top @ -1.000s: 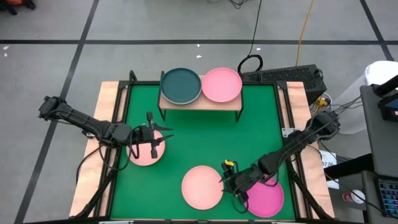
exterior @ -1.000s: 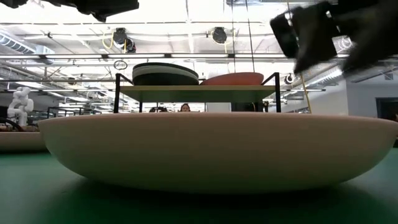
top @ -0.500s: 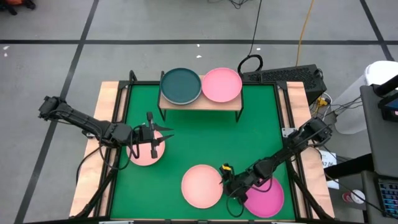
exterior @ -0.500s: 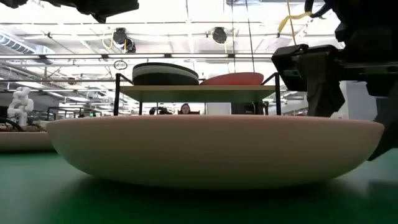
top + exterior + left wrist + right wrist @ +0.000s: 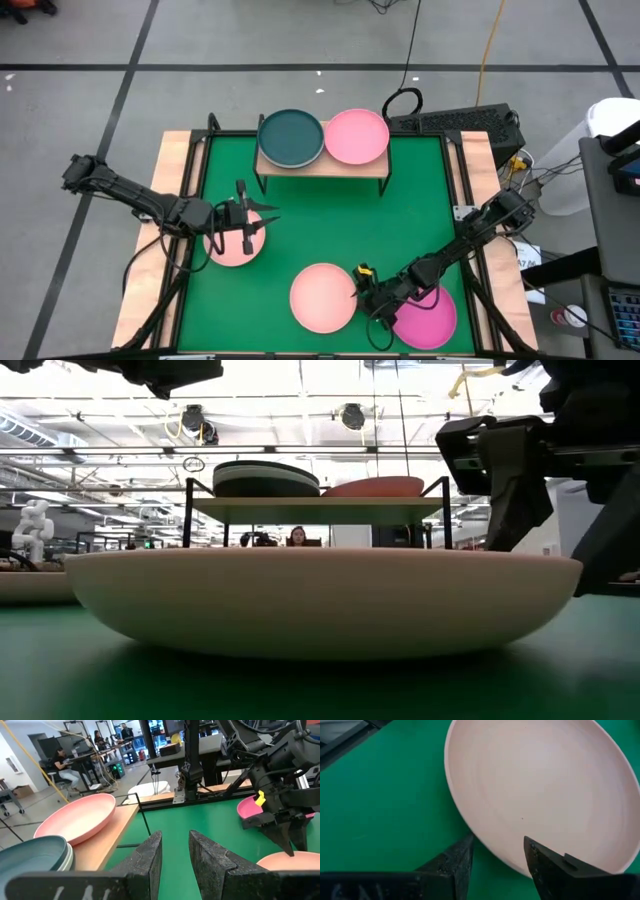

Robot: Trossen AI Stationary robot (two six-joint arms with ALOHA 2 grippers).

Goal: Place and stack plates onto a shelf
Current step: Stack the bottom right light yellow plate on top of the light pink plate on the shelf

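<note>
Right gripper (image 5: 366, 290) is seen low at the near table edge, fingers apart and straddling the rim of the peach plate (image 5: 322, 298), one inside and one outside; a deeper seat on the rim before closing is judged wise, so the plate does not tip when lifted. Its arm is stretched across the magenta plate (image 5: 430, 318). Farther off, left gripper (image 5: 248, 216), fingers slightly parted and empty, hovers over another pink plate (image 5: 228, 250); the shelf (image 5: 322, 166) at the far side carries a dark teal stack (image 5: 291, 137) and a pink plate (image 5: 357, 135).

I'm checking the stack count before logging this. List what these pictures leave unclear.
- How many plates sit under the teal plate on the shelf: the top one hides them in the high view; the low view is too small to count.
- The magenta plate: partly covered by the right arm.
</note>
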